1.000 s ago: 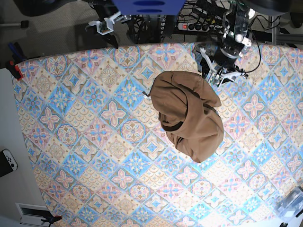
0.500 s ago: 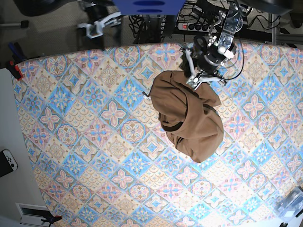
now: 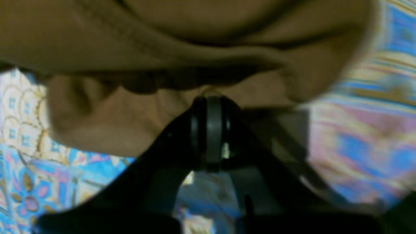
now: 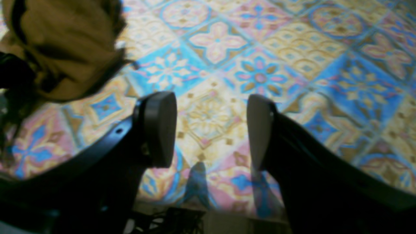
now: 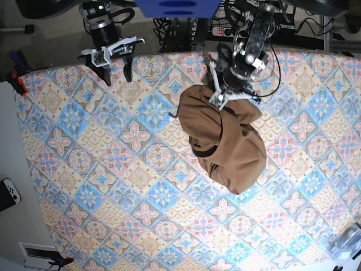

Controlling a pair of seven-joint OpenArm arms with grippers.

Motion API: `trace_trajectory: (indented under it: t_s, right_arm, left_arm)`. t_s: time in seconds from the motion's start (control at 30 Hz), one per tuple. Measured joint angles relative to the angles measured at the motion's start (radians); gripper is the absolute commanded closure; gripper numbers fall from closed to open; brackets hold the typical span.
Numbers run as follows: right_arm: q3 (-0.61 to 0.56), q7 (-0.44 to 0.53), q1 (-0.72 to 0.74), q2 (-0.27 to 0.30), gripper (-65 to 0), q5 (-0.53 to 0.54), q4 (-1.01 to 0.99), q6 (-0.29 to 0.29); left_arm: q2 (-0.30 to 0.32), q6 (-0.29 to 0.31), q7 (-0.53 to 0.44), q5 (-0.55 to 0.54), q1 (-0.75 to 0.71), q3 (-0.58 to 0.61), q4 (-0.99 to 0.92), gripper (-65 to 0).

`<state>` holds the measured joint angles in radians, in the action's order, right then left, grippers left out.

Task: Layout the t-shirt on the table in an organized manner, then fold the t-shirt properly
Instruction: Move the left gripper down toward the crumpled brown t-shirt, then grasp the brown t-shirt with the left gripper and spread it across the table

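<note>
While the t-shirt (image 5: pixel 224 138) lies bunched right of centre on the patterned table (image 5: pixel 84 169), we see the left gripper (image 5: pixel 221 97) has slid left from the heap's far-right side onto its far edge, and its jaws, spread a second ago, now pinch a fold of tan cloth. At the far left, the right gripper (image 5: pixel 115 63) has swung in over the table edge, jaws spread, holding nothing.

Looks like a robotics lab or test room. Behind the left gripper (image 5: pixel 230 97), beyond the desk (image 5: pixel 113 186) with its patterned cloth, a power strip (image 5: pixel 232 31) and tangled black cables (image 5: pixel 293 25) over grey carpet (image 5: pixel 51 36). Clamps (image 5: pixel 17 82) fixed at the desk edge.
</note>
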<state>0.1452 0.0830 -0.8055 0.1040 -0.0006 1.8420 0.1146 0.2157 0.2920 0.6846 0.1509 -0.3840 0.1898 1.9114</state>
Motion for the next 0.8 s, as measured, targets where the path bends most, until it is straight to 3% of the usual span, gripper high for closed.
trace_trajectory:
  t_s: [0.17,0.27,0.4,0.53,0.63,0.8]
  right_arm:
    - [-0.003,-0.003,-0.003,0.001,-33.0,0.000,-0.045,-0.002]
    - [-0.003,0.003,-0.002,0.001,-33.0,0.002,-0.071,-0.002]
    - [-0.002,0.000,-0.003,0.002,-33.0,0.000,-0.104,-0.002]
    - [-0.003,-0.003,-0.002,0.000,-33.0,0.001,-0.121,-0.002]
    - [-0.003,-0.002,-0.002,0.001,-33.0,0.001,-0.122,-0.002]
    - [-0.001,-0.002,0.000,0.003,-33.0,0.000,-0.126,-0.002]
  left_arm:
    - [-0.025,0.001,0.030,-0.006,0.018,0.026,0.166,0.0]
    - [-0.038,-0.001,0.123,0.006,0.078,0.077,0.174,0.0]
    - [-0.087,0.000,0.139,0.008,0.142,0.074,0.183,0.0]
    - [-0.095,-0.003,0.179,0.010,0.277,0.116,0.183,0.0]
    - [-0.095,0.005,0.278,0.003,0.400,0.176,0.185,0.0]
    - [-0.187,-0.003,0.343,0.009,0.570,0.235,0.166,0.0]
